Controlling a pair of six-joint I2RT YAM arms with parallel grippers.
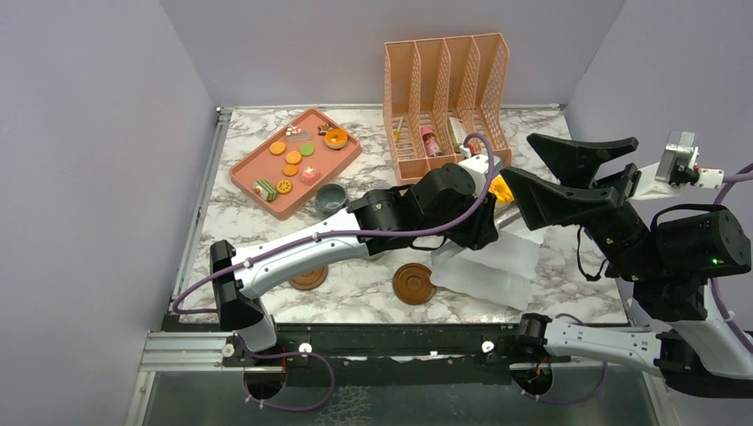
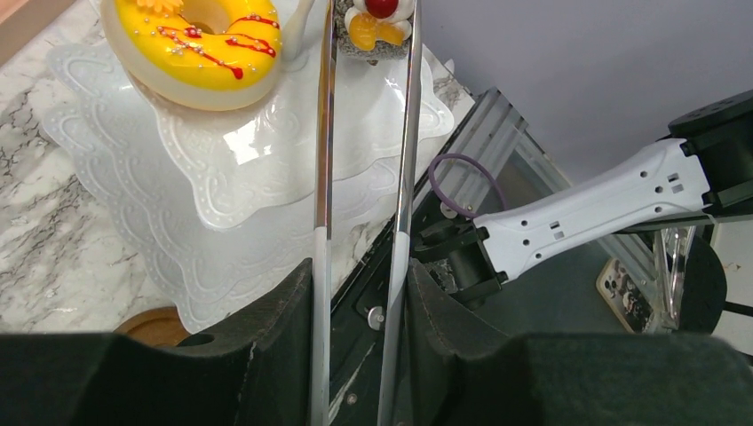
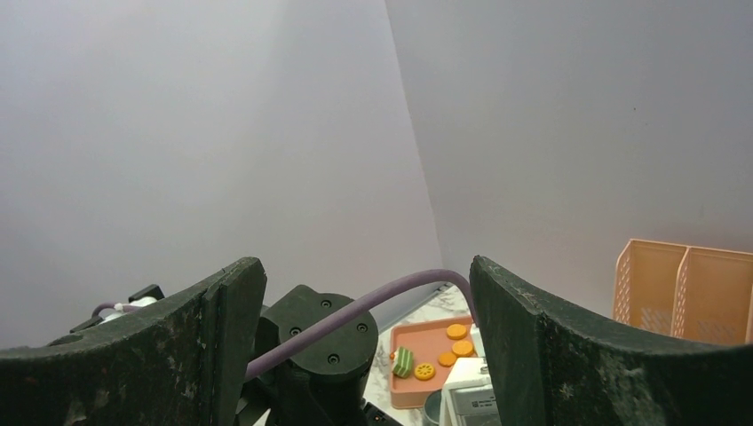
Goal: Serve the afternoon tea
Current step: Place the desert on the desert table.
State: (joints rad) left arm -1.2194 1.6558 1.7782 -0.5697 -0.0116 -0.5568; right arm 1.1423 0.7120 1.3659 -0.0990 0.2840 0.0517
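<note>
The yellow donut lies on the upper tier of the white tiered plate. A small cherry cake sits just beside it, between the two arms of the metal tongs. My left pincer pinches these tongs. The grey-blue mug stands on the counter beside the pink tray with the cookies. A brown coaster and a second coaster lie nearer to me. My right pincer is spread wide, raised in the air, holding nothing.

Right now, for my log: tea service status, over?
Left gripper shut on metal tongs, tips astride cherry-topped cake. Right gripper open, aloft. Yellow donut alongside on white stand.
</note>
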